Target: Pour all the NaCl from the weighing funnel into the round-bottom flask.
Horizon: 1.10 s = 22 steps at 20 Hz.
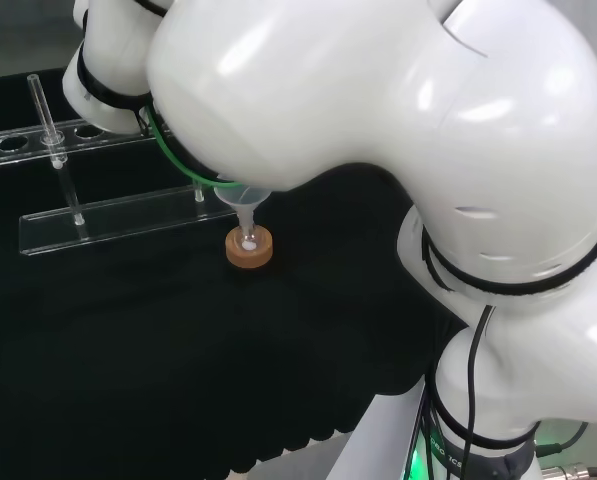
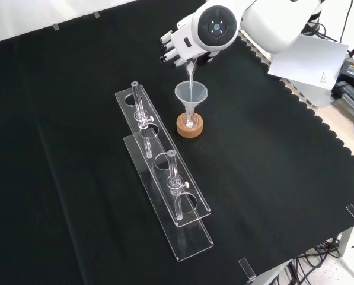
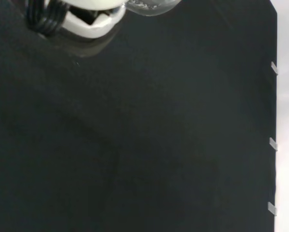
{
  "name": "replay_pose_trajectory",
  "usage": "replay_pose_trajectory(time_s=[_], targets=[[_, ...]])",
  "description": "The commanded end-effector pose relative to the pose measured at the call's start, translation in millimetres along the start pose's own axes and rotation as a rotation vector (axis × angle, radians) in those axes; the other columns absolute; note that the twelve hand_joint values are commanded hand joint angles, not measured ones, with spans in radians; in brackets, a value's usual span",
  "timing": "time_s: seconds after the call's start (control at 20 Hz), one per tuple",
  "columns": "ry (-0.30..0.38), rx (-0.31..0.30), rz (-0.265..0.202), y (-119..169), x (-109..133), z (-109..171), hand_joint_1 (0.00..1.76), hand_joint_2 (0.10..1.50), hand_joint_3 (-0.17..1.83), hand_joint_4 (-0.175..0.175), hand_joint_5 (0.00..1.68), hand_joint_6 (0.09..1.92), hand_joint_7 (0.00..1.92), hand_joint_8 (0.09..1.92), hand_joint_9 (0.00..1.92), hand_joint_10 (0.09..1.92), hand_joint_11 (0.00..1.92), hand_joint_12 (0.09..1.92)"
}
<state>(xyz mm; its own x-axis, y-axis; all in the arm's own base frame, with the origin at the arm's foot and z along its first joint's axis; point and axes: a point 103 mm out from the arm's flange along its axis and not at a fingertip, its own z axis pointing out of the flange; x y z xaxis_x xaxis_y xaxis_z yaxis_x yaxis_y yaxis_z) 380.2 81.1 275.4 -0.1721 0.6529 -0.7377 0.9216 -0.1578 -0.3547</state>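
Weighing funnel (image 2: 190, 72) tilted beneath hand (image 2: 178, 46), spout over flask's funnel (image 2: 191, 95)

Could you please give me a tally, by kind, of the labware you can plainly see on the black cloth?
Clear racks: 1
Glass tubes in the rack: 0
Funnels: 1
Cork rings: 1
Total: 3

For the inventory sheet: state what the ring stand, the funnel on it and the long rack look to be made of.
Ring stand: probably cork, matte tan, grainy. Funnel: clear glass or plastic, glossy; the cloth shows through it. Rack: likely clear acrylic, flat see-through plates with bright edges.
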Motion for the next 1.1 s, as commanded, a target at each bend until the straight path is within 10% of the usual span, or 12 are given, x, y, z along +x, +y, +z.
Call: replay_pose_trajectory(time_s=[0.05,1.1], targets=[[-0.031,0.003,0.008,-0.3,-1.2,-1.0,1.10,0.72,0.59,0.175,1.20,0.77,0.51,0.66,0.87,0.38,0.74,1.11],[-0.234,-0.003,0.059,-0.5,10.2,-25.4,1.10,0.72,0.59,0.175,1.20,0.77,0.50,0.66,0.86,0.38,0.72,1.11]])
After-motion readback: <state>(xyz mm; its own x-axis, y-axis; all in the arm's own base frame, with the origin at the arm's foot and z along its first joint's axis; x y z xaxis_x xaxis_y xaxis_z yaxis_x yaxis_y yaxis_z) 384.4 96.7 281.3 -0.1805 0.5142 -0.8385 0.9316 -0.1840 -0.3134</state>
